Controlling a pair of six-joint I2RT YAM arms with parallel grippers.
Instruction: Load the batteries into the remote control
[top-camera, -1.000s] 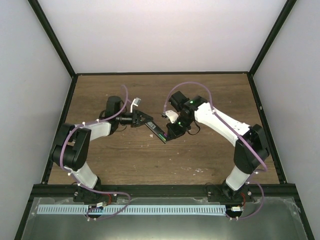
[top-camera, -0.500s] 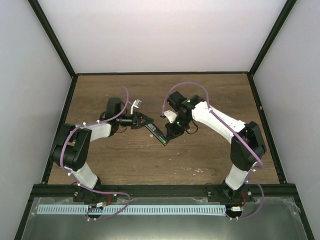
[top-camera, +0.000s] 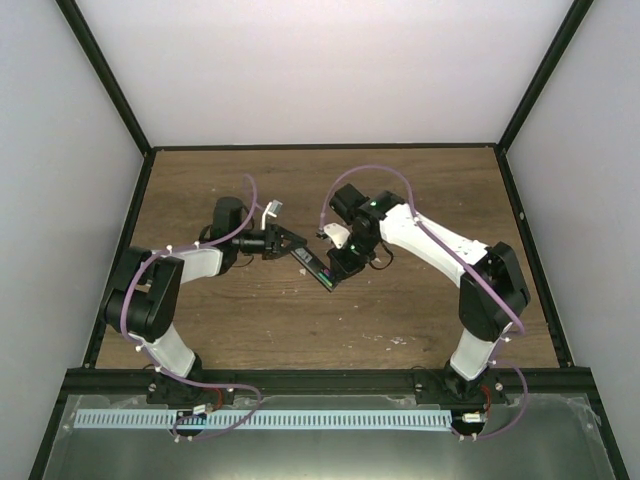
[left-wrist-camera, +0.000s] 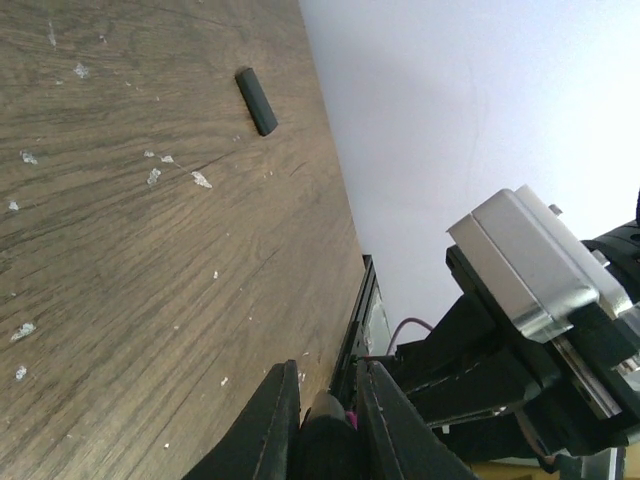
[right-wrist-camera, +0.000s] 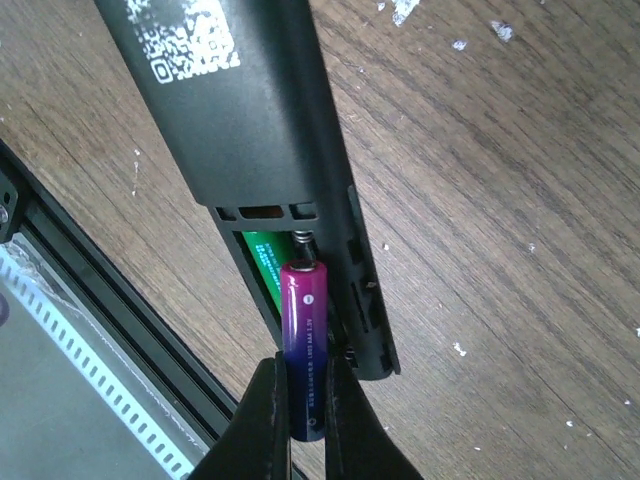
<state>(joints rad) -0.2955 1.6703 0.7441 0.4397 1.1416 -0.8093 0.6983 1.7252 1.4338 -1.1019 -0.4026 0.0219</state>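
Currently our right fingers (right-wrist-camera: 262, 420) clamp the purple battery (right-wrist-camera: 305, 340), its tip at the spring (right-wrist-camera: 306, 240) in the remote (right-wrist-camera: 250, 110), beside the seated green battery (right-wrist-camera: 262, 262). Our left fingers (left-wrist-camera: 272, 430) clamp the remote's end. We judge that tilted pressing could skid the battery out or twist the remote.

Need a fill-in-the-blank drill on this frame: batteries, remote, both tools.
1. The held battery in the right tool is ____.
2. The seated battery in the remote control compartment is ____.
3. The left tool is ____ on the remote control's other end.
Missing words: purple-blue; green; clamped.
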